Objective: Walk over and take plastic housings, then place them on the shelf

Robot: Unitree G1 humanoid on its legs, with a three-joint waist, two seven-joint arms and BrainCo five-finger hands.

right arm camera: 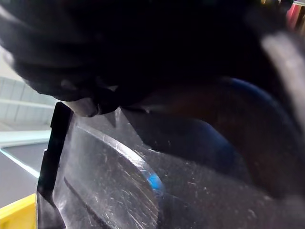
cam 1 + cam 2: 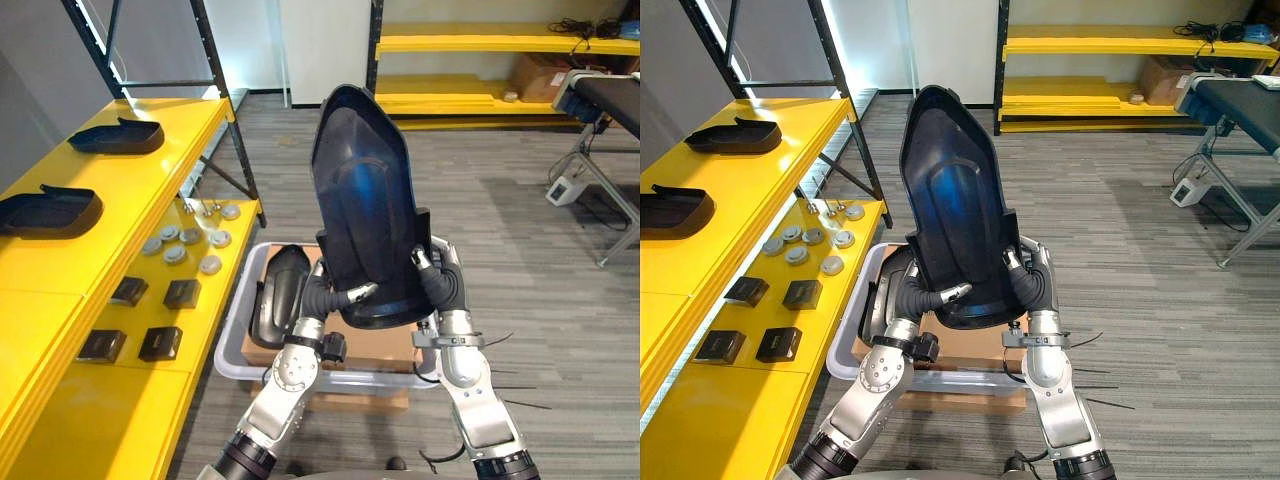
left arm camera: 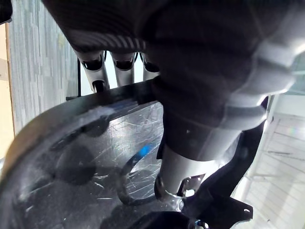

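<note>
Left eye view, straight off: gripping the held housing [image 2: 365, 200] by its lower end, above the grey bin [image 2: 232, 345], with the left hand [image 2: 335, 298] curled over the rim, thumb inside, and the right hand [image 2: 445, 280] apparently clamped likewise on the opposite edge, though hard to confirm from the dark, smeared right wrist view. Standing nearly upright and top-heavy, most of the shell towering over the grip. Could tip forward or twist loose on any slackening of either hold during the turn, then drop back onto the spare housing [image 2: 278, 300] lying inside the bin. Could also clip the rack post [image 2: 230, 130] beyond the bin's left corner while swinging toward the yellow shelf [image 2: 150, 190] left of the bin. Worth watching too for a landing on top of the shelved housings [image 2: 118, 136] up and left of the bin, or for sweeping the round discs [image 2: 175, 254] and small black boxes [image 2: 182, 293] just left of the bin off their lower level.
</note>
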